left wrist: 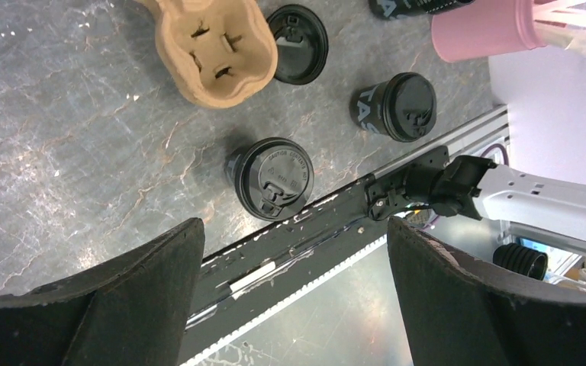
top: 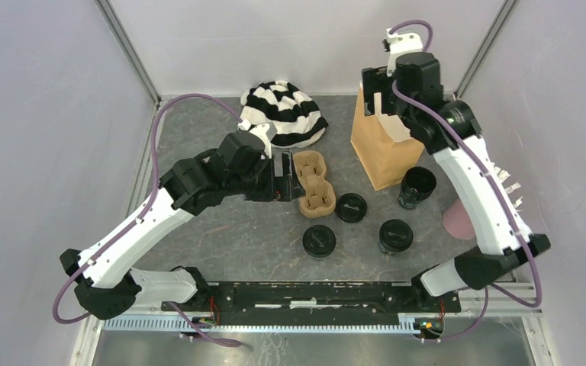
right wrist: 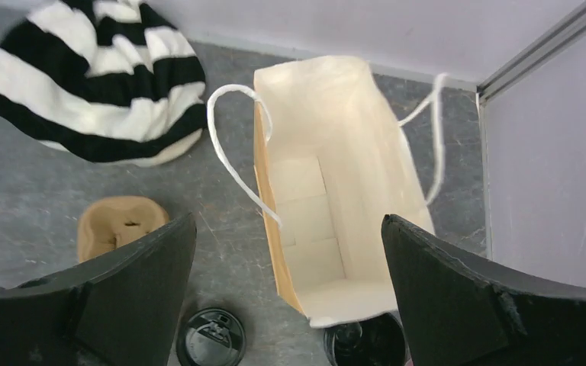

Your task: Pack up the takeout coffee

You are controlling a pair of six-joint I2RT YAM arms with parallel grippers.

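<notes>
— Above the paper bag (right wrist: 366, 152) hangs the right gripper (right wrist: 286, 225), fingers spread wide and nothing between them.

— Anything packed?

— Not that I can see. That wrist camera looks straight down into the bag, and the bottom is bare. One coffee cup (left wrist: 271, 177) stands lidded on the bench (left wrist: 69, 114) near the front rail. The other lidded cup (left wrist: 395, 107) is close by, and both are well apart from the bag.

— And the left gripper (left wrist: 296, 229)?

— Open and empty too, beside the cardboard carrier (left wrist: 214, 49). I'd say the right gripper shifts the bag by its rim next and loading comes later. One gripper must drop over a cup, close on its wall and keep it upright.

— Do the views differ?

— Only the right wrist shows the bag's inside. The left wrist shows the lids plainly. The overhead alone shows both arms, and a lidless black cup (top: 416, 187) just beside the bag.
</notes>
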